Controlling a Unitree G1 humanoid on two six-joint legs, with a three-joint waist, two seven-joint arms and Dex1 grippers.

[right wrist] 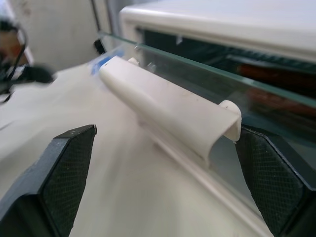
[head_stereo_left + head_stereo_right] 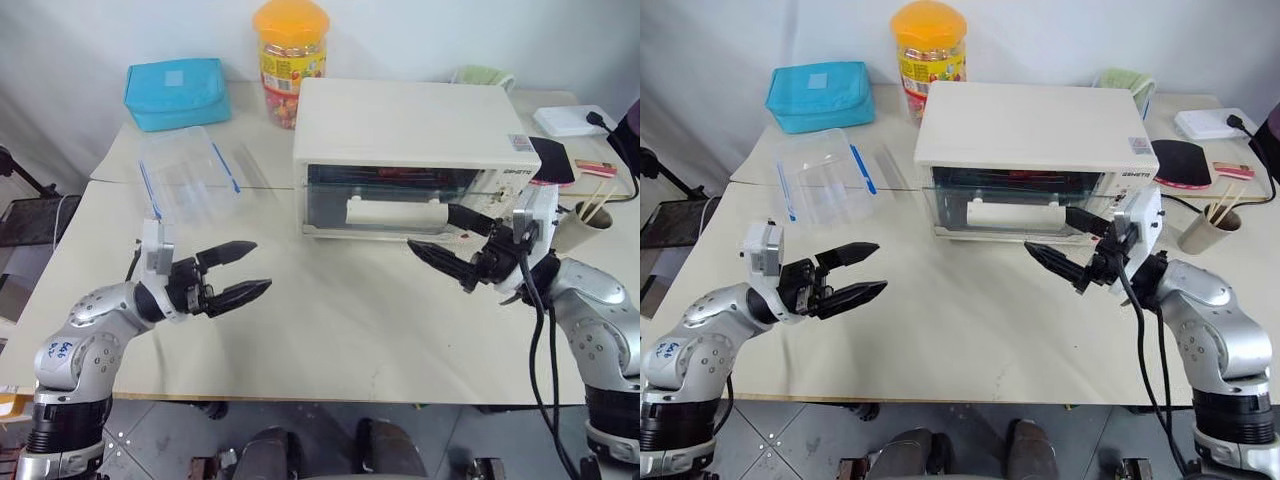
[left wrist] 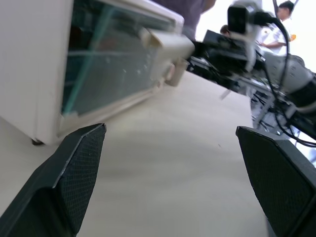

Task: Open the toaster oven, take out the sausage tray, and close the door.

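Note:
The cream-white toaster oven (image 2: pixel 405 125) stands at the back middle of the table. Its glass door (image 2: pixel 390 195) is partly open, with the long white handle (image 2: pixel 395 212) across it. Red shapes (image 2: pixel 405 172) show dimly through the glass, and the sausage tray itself is too dim to make out. My right gripper (image 2: pixel 432 228) is open and has one finger against the handle's right end (image 1: pixel 168 106). My left gripper (image 2: pixel 255 267) is open and empty, hanging over the table well to the left of the oven (image 3: pixel 44 64).
A clear plastic container with blue clips (image 2: pixel 190 175) lies left of the oven. Behind it are a blue pouch (image 2: pixel 177 92) and an orange-lidded jar (image 2: pixel 291 60). A paper cup with sticks (image 2: pixel 585 225), a black pad (image 2: pixel 553 160) and a white box (image 2: pixel 575 120) are at the right.

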